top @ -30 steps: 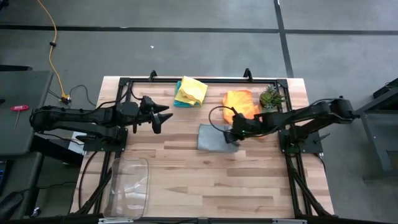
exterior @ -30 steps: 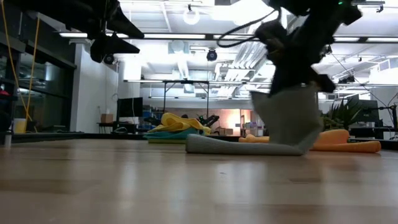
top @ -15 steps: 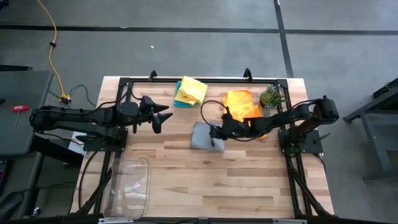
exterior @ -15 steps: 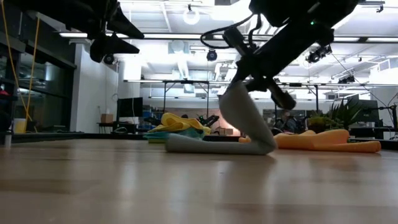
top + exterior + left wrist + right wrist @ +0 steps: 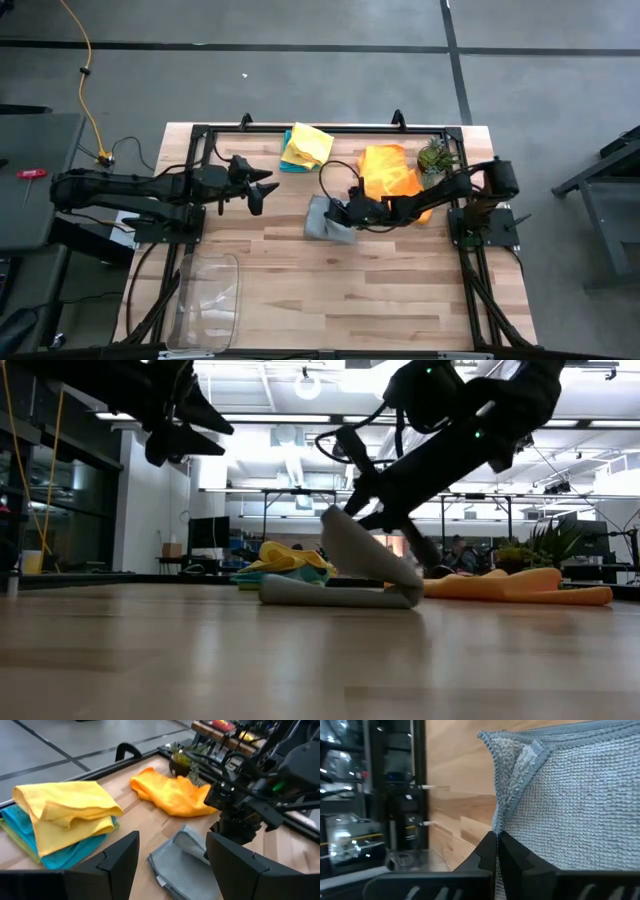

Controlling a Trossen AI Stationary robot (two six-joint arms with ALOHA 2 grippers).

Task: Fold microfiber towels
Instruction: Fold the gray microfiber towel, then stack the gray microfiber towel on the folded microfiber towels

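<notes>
A grey towel [image 5: 322,222] lies mid-table, partly folded. One edge is raised in my shut right gripper [image 5: 338,212], which slants down from the table's right. Its lower layer [image 5: 320,594] rests flat on the wood. An orange towel [image 5: 385,170] lies crumpled behind it at the far right. A yellow towel [image 5: 308,145] rests on a teal one [image 5: 65,857] at the far middle. My left gripper [image 5: 262,190] hovers open above the table, left of the grey towel, touching nothing. My right gripper pinches the grey towel's hemmed edge [image 5: 501,822] between its two fingertips [image 5: 489,847]; one layer or several, I cannot tell. It comes slanting down from the table's right. The held flap [image 5: 365,555] slants up from a fold [image 5: 412,594] over the layer that lies on the table.
A small spiky plant [image 5: 436,156] stands at the far right beside the orange towel. A clear plastic tray [image 5: 208,295] lies at the near left. Black frame rails [image 5: 330,128] run along the table's edges. Bare wood lies in front of the grey towel.
My right gripper has gone toward the table's left edge and down, rolling its wrist. It has carried the grey towel's held edge over the part on the table. The flap, upright a second ago, now leans low to the left, and the towel has slid a little left.
</notes>
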